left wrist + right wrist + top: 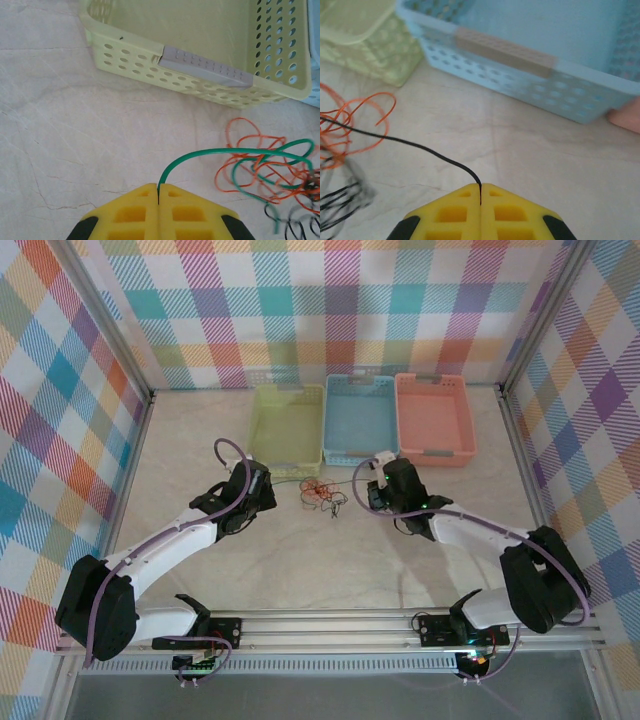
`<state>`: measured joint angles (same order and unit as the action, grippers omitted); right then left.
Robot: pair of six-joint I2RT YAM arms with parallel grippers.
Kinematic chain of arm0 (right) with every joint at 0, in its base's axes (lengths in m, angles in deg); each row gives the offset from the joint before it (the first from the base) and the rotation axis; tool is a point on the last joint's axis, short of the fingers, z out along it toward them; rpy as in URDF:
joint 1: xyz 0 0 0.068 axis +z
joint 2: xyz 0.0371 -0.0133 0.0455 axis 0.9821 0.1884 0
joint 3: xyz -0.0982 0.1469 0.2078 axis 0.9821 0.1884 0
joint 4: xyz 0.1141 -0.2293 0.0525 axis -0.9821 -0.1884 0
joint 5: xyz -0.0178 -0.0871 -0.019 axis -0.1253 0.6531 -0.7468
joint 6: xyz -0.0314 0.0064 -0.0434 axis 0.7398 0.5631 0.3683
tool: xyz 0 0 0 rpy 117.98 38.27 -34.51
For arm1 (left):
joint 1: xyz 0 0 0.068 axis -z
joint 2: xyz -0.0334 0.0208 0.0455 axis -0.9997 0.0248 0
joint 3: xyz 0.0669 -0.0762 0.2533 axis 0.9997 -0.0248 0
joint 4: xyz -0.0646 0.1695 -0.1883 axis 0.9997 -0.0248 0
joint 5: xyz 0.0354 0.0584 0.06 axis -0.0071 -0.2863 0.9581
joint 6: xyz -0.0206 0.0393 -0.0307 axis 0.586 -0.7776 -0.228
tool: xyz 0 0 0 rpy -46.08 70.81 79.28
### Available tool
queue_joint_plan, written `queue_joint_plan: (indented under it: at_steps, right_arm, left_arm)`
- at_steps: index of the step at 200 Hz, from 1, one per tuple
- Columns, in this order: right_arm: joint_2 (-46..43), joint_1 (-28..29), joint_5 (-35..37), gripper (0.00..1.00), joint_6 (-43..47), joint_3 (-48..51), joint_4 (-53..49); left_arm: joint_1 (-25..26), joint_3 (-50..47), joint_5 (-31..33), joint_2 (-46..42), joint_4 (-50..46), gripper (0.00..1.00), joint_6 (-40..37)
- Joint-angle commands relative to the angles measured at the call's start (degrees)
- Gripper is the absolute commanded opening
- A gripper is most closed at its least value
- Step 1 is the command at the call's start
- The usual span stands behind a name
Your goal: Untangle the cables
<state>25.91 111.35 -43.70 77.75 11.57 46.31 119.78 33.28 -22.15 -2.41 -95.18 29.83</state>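
The cables (320, 492) lie in a small tangle of orange, green and black strands on the table between the two arms, in front of the baskets. My left gripper (266, 484) (158, 187) is shut on the end of a green cable (215, 151), which arcs right into the tangle (270, 170). My right gripper (374, 483) (480, 187) is shut on the end of a black cable (420, 147), which runs left toward the orange loops (350, 125). Both grippers are raised well clear of the table surface, on either side of the tangle.
Three perforated baskets stand in a row behind the tangle: yellow-green (288, 423) (200, 75), blue (360, 420) (520, 75) and pink (434, 416). Checked walls enclose the table. Bare tabletop (330, 560) lies in front of the cables.
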Motion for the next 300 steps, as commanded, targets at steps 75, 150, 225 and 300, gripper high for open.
queue_joint_plan:
  at_steps: [75, 150, 225, 300]
  right_arm:
    - [-6.4, -8.8, 13.1, 0.00, -17.7, 4.7, -1.3]
    - [-5.4, -11.2, 17.1, 0.00, -22.9, 4.3, -5.5]
    - [-6.7, -14.3, 21.0, 0.00, -29.7, 6.2, -7.6]
    - [-9.6, -17.3, 24.3, 0.00, -38.3, 8.5, -11.0]
  left_arm:
    - [-0.7, -1.8, 6.8, -6.6, -0.4, 0.00, 1.8]
    - [-0.7, -7.0, 13.2, -16.6, 2.5, 0.00, 5.0]
    - [-0.7, -11.5, 18.8, -25.9, 3.5, 0.00, 7.3]
    - [-0.7, -14.1, 22.3, -30.5, 4.1, 0.00, 9.4]
